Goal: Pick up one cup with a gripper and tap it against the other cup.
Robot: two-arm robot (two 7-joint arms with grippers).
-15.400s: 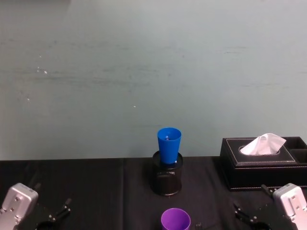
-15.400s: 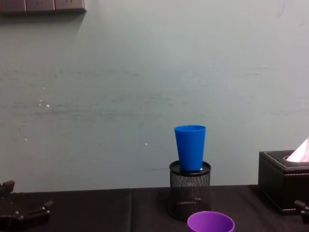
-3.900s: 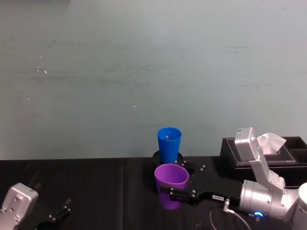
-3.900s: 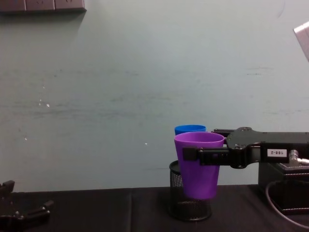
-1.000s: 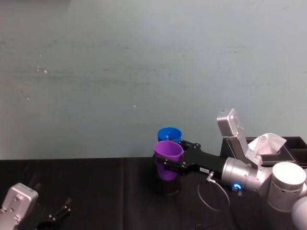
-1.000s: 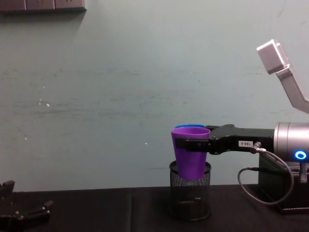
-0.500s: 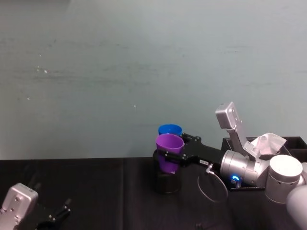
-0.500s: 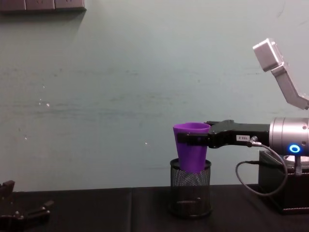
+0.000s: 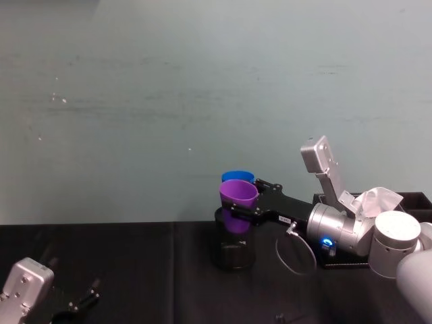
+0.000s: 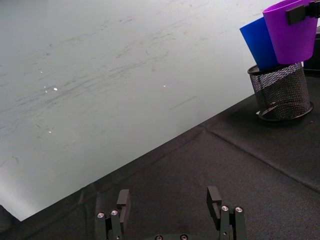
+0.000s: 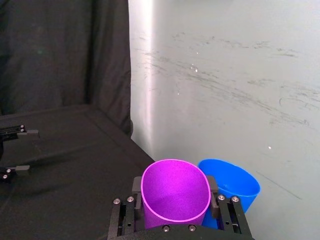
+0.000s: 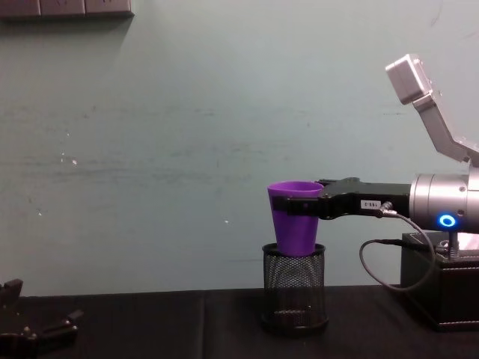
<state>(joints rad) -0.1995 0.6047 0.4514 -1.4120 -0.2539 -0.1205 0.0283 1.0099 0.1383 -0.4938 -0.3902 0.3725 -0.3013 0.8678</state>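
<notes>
My right gripper (image 9: 243,200) is shut on the purple cup (image 9: 237,196), holding it upright by its upper wall in mid-air above the mesh holder. The blue cup (image 9: 237,177) stands on top of that holder, directly behind the purple one. In the left wrist view the purple cup (image 10: 292,32) and the blue cup (image 10: 257,47) sit side by side and appear to touch. The right wrist view has the purple rim (image 11: 175,192) overlapping the blue cup (image 11: 232,185). From the chest, the purple cup (image 12: 296,217) hides the blue one. My left gripper (image 10: 167,200) rests open, low at the near left.
The black mesh pen holder (image 12: 294,288) stands mid-table on the black cloth. A black tissue box (image 9: 415,201) sits to the right behind my right arm. A cable loops under the right wrist. A pale green wall closes off the back.
Over the last second my right gripper lifted the purple cup a little higher and brought it closer against the blue cup. The left arm stayed still.
</notes>
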